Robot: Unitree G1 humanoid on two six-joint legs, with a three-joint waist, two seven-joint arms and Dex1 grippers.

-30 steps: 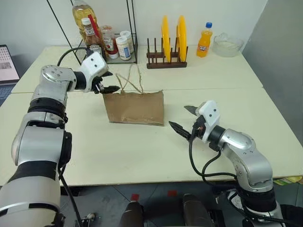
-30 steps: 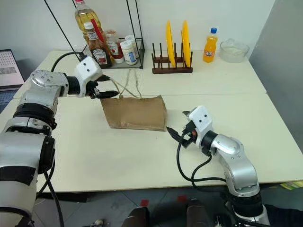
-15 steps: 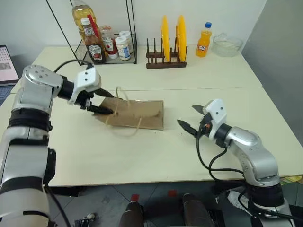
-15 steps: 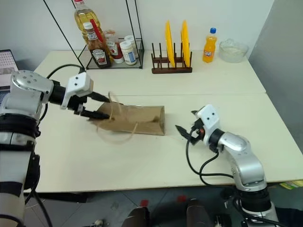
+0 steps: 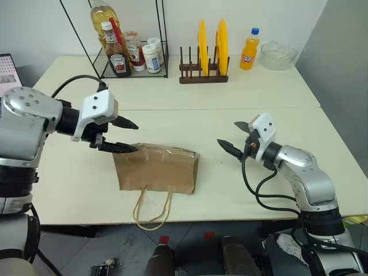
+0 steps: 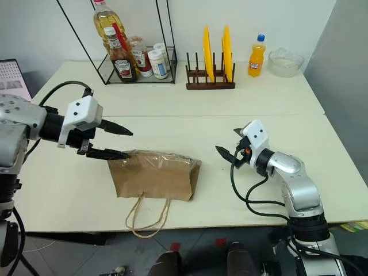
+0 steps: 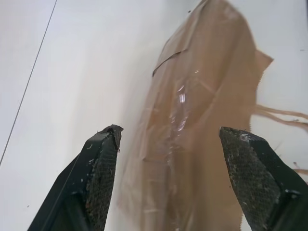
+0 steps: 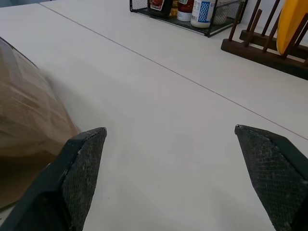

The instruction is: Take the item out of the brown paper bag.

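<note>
The brown paper bag (image 5: 155, 169) lies flat on its side near the table's front edge, its mouth toward me. Its two cord handles (image 5: 152, 210) hang over that edge. The item is hidden from view. My left gripper (image 5: 135, 138) is open just above the bag's far left corner, and its lower finger (image 5: 118, 148) is clear above the paper. In the left wrist view the bag (image 7: 202, 96) lies beyond the spread fingers. My right gripper (image 5: 227, 133) is open and empty, a short way right of the bag and pointing past it.
At the back of the white table (image 5: 270, 92) stand a wire rack with sauce bottles (image 5: 123, 52), a wooden rack with yellow plates (image 5: 204, 57), an orange drink bottle (image 5: 248, 49) and a glass bowl (image 5: 278, 54). A laptop (image 5: 8, 72) sits at the far left.
The bag, upright a second ago, has tipped over toward me and slid to the front edge. My left gripper drew back with it. The right gripper shifted only slightly.
</note>
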